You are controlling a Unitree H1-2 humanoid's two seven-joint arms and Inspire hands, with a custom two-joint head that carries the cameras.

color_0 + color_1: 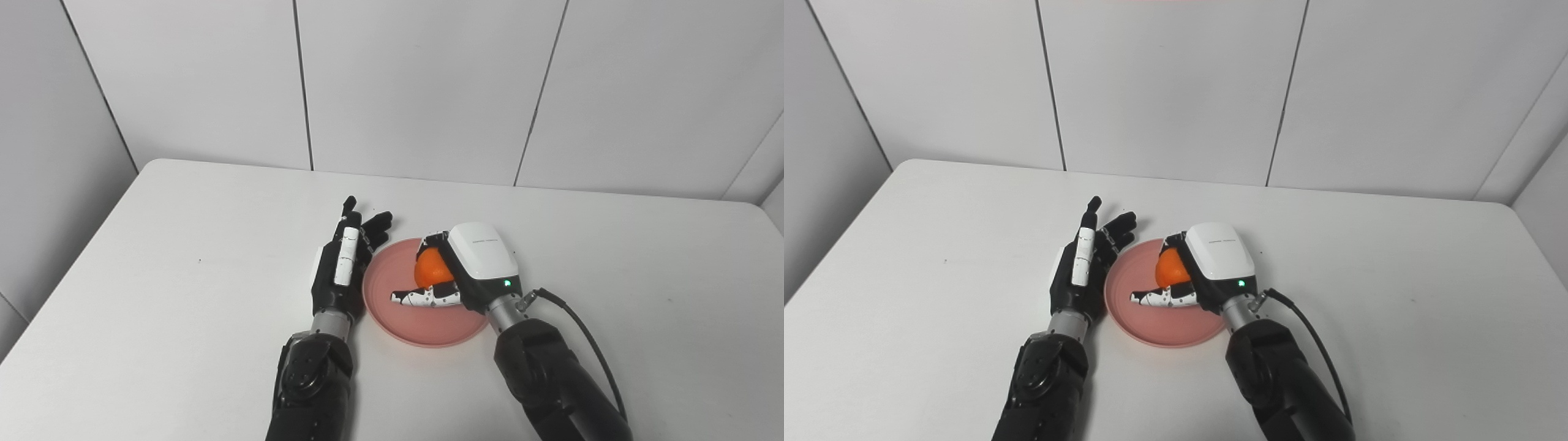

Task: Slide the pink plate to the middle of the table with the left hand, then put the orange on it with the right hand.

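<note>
Pink plate (392, 318): lay mid-table, on the white table (184, 257). Orange (431, 269): gripped by the right hand (465, 269) above the plate. Left hand (344, 263): fingers spread, empty, just beside the plate's left rim.

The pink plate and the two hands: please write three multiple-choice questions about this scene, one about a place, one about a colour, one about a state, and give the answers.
1. Where is the left hand?
A. beside the left rim of the pink plate
B. on top of the orange
C. at the far right edge of the table

2. What colour is the fruit in the right hand?
A. green
B. orange
C. yellow

3. What is the state of the right hand?
A. open and empty
B. shut on nothing
C. shut on the orange, over the plate

Answers: 1 A, its fingers lie flat and apart along the plate's left rim. 2 B, the fruit is plainly orange. 3 C, its fingers curl around the orange above the plate.
</note>
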